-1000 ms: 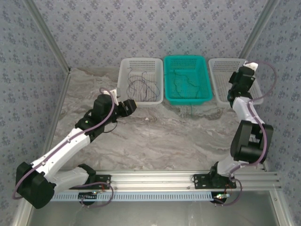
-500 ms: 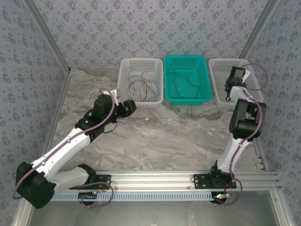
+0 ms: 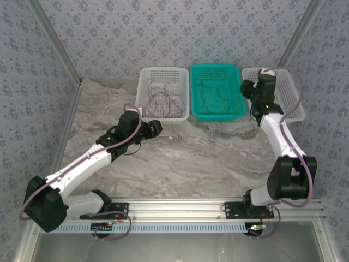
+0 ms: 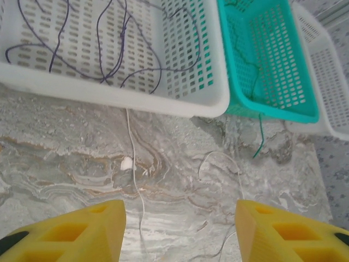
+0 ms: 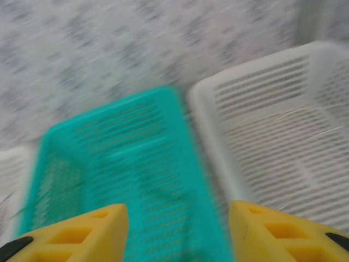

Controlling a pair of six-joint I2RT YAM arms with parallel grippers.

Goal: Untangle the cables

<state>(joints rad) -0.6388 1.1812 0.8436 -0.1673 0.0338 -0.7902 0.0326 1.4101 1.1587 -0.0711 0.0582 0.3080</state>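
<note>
Left arm: it has slid a little toward the table's middle. The left gripper [image 4: 179, 221] hangs over the bare table [image 3: 202, 158], just in front of the left basket [image 3: 163, 70]. Its jaws are apart with nothing between them.

Left basket: dark cables [image 4: 121, 41] lie looped over one another inside it, untouched.

Table in front: a pale wire [image 4: 135, 180] runs from the basket's foot toward the gripper, with a small white bit [image 4: 127, 163] beside it. The left wrist view gives this plainly. From above the wire is too fine to trace.

Teal basket [image 3: 214, 66]: a green cable [image 3: 210, 95] lies inside. The left wrist view adds one end trailing over the near wall onto the table.

Right arm: this is the big change. It has swung from the outer side of the right basket [image 5: 256, 71] to the seam between that basket and the teal one. The right gripper [image 5: 177, 218] has just come apart, and its fingers now stand wide and empty.

Judgement: a drop looks finished and the arm is heading back for another cable. The sorting is partly done and the dark tangle remains.

Right basket: the right wrist view, smeared by motion, shows faint pale strands [image 5: 283, 117] on the floor. They may be a wire, but I cannot say. From above they are too fine to make out.
</note>
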